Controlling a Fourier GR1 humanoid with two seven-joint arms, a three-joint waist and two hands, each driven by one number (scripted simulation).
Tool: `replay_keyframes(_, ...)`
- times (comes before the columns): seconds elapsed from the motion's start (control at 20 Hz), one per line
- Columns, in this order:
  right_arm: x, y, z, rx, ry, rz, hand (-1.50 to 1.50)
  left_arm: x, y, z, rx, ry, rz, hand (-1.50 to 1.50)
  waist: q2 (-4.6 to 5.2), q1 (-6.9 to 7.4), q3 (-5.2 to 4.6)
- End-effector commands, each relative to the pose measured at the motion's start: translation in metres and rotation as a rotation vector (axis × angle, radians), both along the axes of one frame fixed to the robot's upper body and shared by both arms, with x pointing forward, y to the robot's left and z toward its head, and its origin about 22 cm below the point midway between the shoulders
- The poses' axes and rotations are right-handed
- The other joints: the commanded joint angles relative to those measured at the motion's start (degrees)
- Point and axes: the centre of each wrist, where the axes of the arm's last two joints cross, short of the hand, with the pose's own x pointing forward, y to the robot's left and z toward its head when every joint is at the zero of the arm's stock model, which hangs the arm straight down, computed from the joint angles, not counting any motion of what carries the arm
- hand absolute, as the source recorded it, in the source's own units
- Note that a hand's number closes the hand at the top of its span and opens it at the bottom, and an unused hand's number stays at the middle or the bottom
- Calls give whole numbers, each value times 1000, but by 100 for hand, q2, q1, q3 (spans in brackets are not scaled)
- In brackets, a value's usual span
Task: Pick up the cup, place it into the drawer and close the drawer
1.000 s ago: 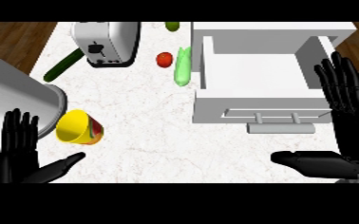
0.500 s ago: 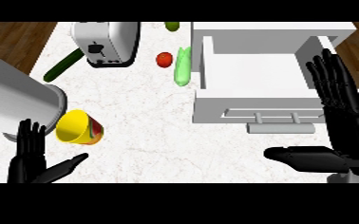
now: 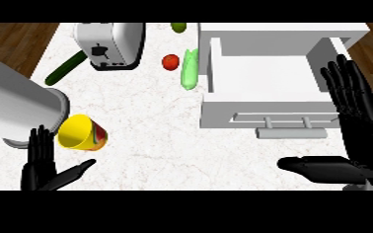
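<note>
— Where is the cup?
— The yellow cup [image 3: 82,133], with red and green on its side, is on the desk [image 3: 160,143]. It sits well to the left of the drawer [image 3: 262,109], a little nearer the robot than the drawer's front wall. It is outside the drawer and apart from both robot hands. I cannot tell whether it stands upright or leans.
— And the drawer?
— It is open. Its white inside shows, and its handle [image 3: 291,128] sticks out from the front wall.
— The left robot hand?
— The left robot hand [image 3: 42,167] is farther left of the drawer than the cup and nearer the robot. It is spread wide, with fingers straight up and thumb out to the side, and holds nothing.
— The right one?
— The right robot hand [image 3: 355,128] is just beside the drawer's right wall, with fingers straight along it. Its thumb [image 3: 313,167] stretches out in front of the drawer, past the handle. It is wide too, with nothing in it. I cannot tell whether it touches the wall.
— Anything else?
— A pale green vegetable [image 3: 189,69] lies just beside the drawer's left wall. Left of it come a red tomato [image 3: 170,61], then a toaster [image 3: 109,44], then a dark cucumber [image 3: 65,67]. A grey cylinder [image 3: 25,103] stands farthest left of the drawer.
</note>
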Motion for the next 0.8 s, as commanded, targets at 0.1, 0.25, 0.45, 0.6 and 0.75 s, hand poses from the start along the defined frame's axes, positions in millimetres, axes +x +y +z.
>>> replay_keyframes(0.1,4,2,2,7,10,1,-150,11,26,-17,0,-18,28,-150,9,-19,-7)
replay_keyframes(0.25,2,11,-4,-3,12,23,-150,16,20,-22,-7,5,7,-150,10,-22,-7)
replay_keyframes(0.45,-6,-20,-4,-10,-3,25,-150,-6,28,-35,10,-33,13,-150,14,-46,-10)
replay_keyframes(0.6,18,-10,20,-4,16,14,-150,-2,19,-40,24,-43,7,-150,19,-26,-12)
replay_keyframes(0.75,24,-10,-6,15,7,23,-150,13,8,-39,0,-35,-21,-150,22,-26,-10)
